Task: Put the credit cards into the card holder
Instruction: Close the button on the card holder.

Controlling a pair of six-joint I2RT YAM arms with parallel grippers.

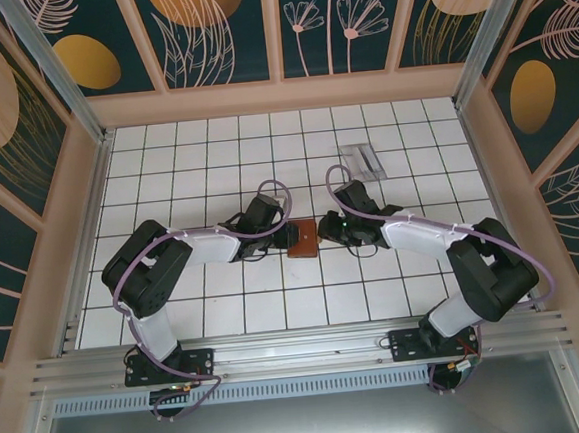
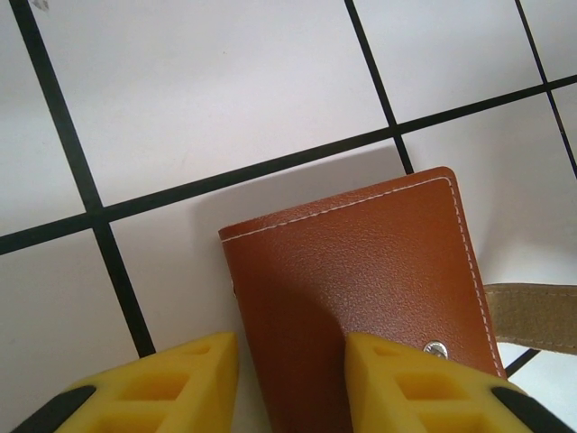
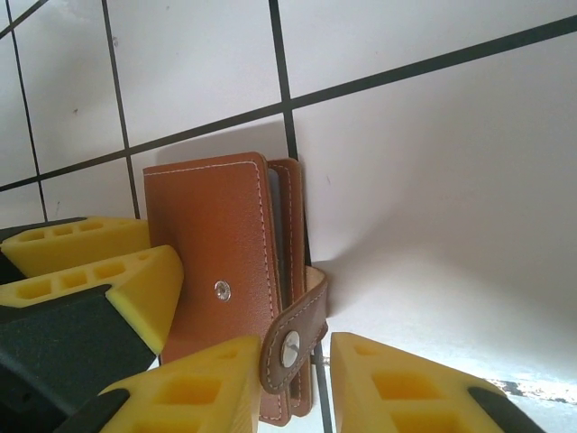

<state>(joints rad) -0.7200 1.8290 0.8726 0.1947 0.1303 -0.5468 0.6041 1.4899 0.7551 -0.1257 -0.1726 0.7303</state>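
Brown holder (image 1: 302,241) lies mid-table between both arms. One finger of the narrowly parted left gripper (image 2: 288,350) overlaps its cover, likely pinning it; the right gripper (image 3: 295,350), narrow, straddles the strap (image 3: 302,316). Pinching or not, I cannot tell.

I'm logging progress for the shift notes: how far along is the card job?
Looks done: card holder is folded, with what seem card edges between its covers. In hand: right pincer straddles the loose strap, jaws apart. Remaining: probably snapping that strap shut.
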